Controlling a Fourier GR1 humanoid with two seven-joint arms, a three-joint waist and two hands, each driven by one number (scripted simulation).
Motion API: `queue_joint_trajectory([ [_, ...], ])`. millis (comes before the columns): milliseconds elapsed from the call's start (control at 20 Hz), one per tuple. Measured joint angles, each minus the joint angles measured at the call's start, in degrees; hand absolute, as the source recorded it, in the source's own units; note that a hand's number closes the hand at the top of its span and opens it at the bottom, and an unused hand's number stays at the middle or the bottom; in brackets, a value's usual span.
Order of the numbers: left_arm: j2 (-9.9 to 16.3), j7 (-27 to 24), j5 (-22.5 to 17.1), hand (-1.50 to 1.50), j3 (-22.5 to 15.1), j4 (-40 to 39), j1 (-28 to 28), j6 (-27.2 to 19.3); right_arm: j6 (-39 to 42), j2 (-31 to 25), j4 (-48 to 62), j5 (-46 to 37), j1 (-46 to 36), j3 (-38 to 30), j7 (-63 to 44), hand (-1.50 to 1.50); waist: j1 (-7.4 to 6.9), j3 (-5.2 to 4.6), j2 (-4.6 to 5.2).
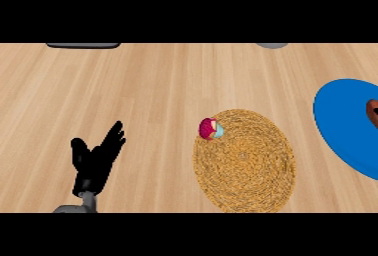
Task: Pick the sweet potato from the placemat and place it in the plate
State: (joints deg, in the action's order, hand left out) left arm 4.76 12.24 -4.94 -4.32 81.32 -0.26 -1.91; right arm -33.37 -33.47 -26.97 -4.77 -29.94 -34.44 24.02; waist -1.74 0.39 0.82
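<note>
The robot's left hand (94, 159) is open, with its fingers straight and pointing up, low on the wooden counter (148, 85). Off to its right lies a round woven placemat (245, 162). A small pink and light blue thing (210, 128) sits on the mat's top left edge. Farther right is a blue plate (343, 125), and a brown thing (373, 112), maybe the sweet potato, rests on it at the picture's edge.
</note>
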Motion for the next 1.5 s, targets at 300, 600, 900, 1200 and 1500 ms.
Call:
queue_joint_trajectory([
  [300,-0.41,0.35,0.5,0.0,-0.05,0.78,1.28,-0.83,10.12,-2.57,3.29,7.27,3.25,-6.19,7.32,-1.5,0.9,-0.18,-0.4],
  [600,0.19,-1.08,-0.05,0.0,1.1,0.23,1.95,0.24,22.41,-3.01,1.25,11.13,9.98,-6.47,9.9,-1.5,1.68,-0.3,-0.82],
  [900,0.67,0.35,-0.18,0.0,2.22,-0.38,0.69,0.38,29.06,-0.41,-7.96,12.98,20.05,-4.1,9.44,-1.5,2.19,-0.41,-0.97],
  [1200,0.81,-1.41,-0.55,0.0,2.64,-0.29,1.94,1.75,28.15,4.79,-23.55,13.04,31.87,-1.28,5.3,-1.5,2.32,-0.43,-1.06],
  [1500,0.38,0.92,-0.19,0.0,2.4,2.11,2.23,1.22,26.79,10.86,-36.79,12.41,42.25,0.37,3.18,-1.5,2.17,-0.44,-0.94],
])
